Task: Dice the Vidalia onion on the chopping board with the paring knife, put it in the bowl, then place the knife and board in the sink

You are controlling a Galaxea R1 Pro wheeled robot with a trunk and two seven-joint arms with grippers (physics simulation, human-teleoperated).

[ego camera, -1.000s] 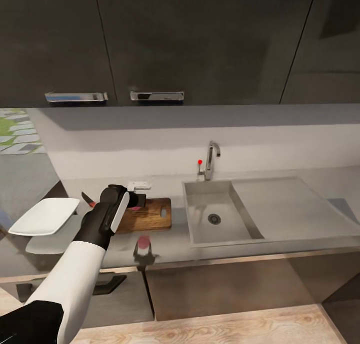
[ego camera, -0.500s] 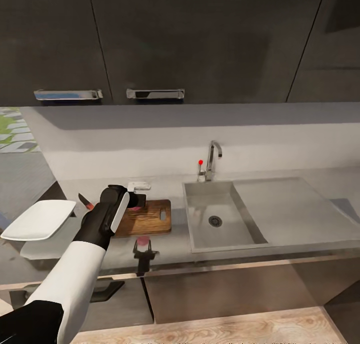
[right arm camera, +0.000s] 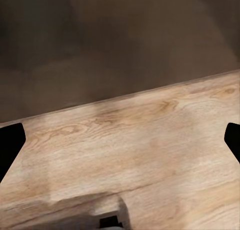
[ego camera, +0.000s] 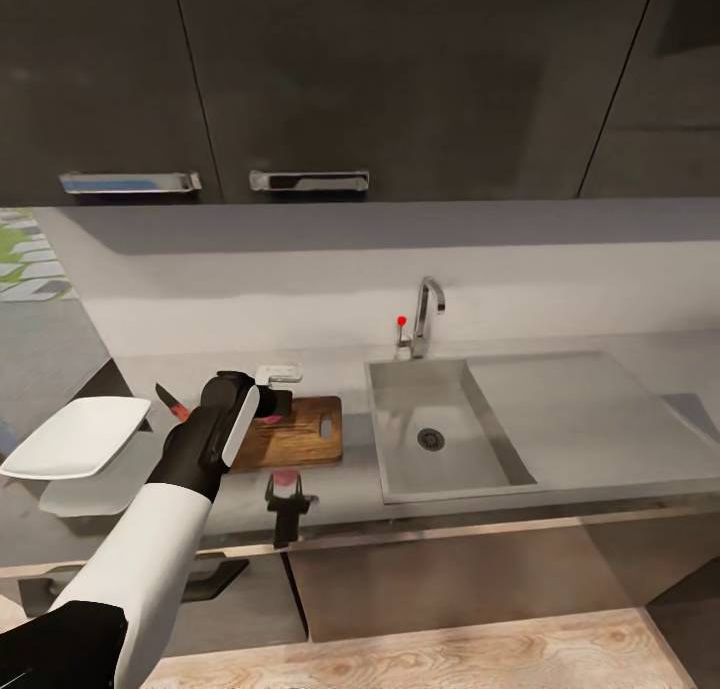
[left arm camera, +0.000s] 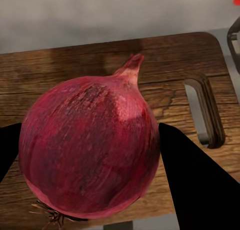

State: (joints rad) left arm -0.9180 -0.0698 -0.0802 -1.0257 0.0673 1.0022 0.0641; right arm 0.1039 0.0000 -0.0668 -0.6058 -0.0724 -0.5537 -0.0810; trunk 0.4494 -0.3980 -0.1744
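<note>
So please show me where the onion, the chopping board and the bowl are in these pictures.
Vidalia onion (left arm camera: 90, 147), left wrist view, middle of its red skin.
Chopping board (ego camera: 305, 439), head view, bare wood near the slot handle.
Bowl (ego camera: 75, 437), head view, its white inside.

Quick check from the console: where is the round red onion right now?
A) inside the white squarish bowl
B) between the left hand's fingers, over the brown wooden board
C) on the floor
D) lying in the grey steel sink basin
B: in the left wrist view the round red onion sits between the left hand's dark fingers, with the brown wooden chopping board right behind it.
</note>
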